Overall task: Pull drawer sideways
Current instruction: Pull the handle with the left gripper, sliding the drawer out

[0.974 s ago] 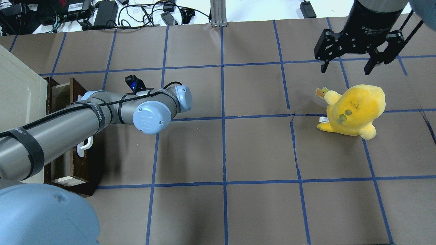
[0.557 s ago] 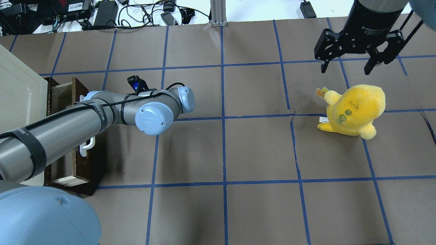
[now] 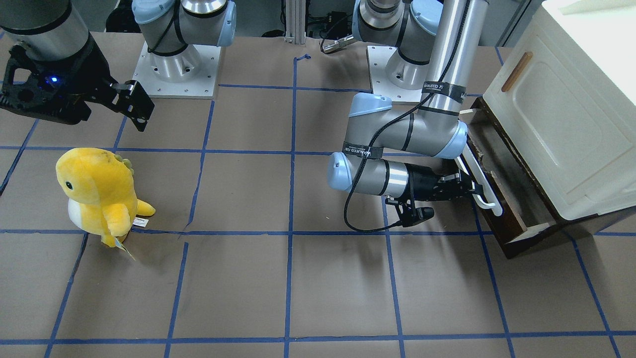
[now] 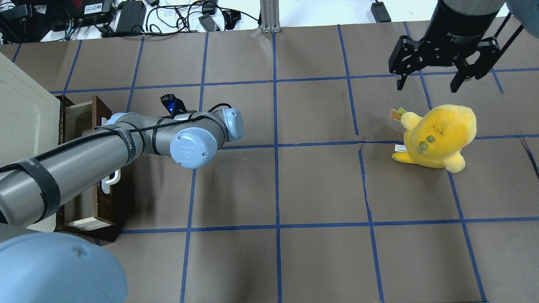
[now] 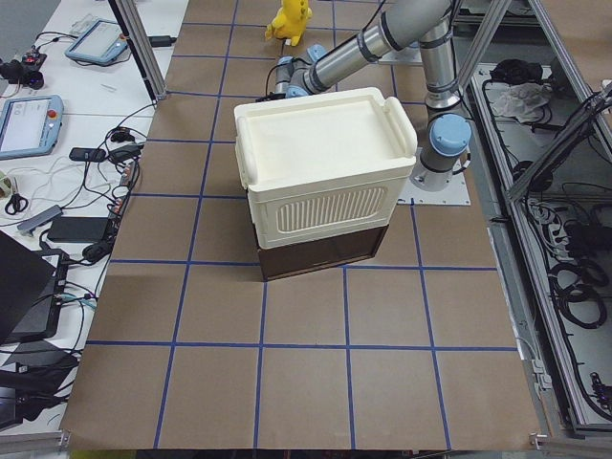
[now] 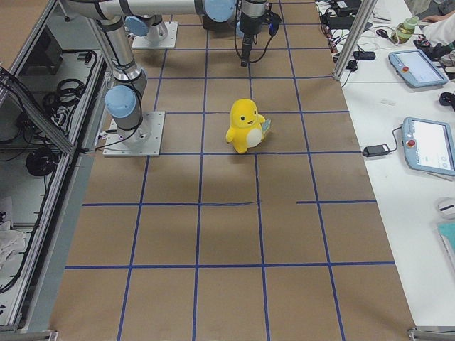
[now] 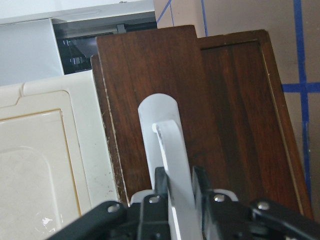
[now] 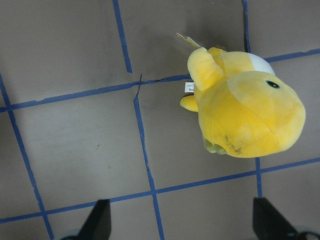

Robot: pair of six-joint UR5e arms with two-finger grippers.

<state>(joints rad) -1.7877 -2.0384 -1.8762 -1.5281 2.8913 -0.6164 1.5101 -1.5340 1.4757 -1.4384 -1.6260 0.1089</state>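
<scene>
A: Drawer with dark brown wooden front (image 3: 516, 204), where?
B: Right of the front view, partly out beneath the cream-white cabinet (image 3: 561, 114).
A: Grippers?
B: Left gripper (image 3: 472, 192) is clamped on the long white bar handle (image 7: 169, 145). The right gripper (image 4: 427, 86), spread wide, holds nothing, near the yellow plush toy (image 4: 438, 134).

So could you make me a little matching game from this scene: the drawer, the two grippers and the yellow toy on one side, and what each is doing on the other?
Things:
1. drawer
2. left gripper
3. right gripper
4. yellow plush toy

States:
A. open, holding nothing, above the table
B. partly pulled out under the cream cabinet
C. standing upright on the table
D. shut on the white bar handle

Pairs: 1-B, 2-D, 3-A, 4-C
</scene>
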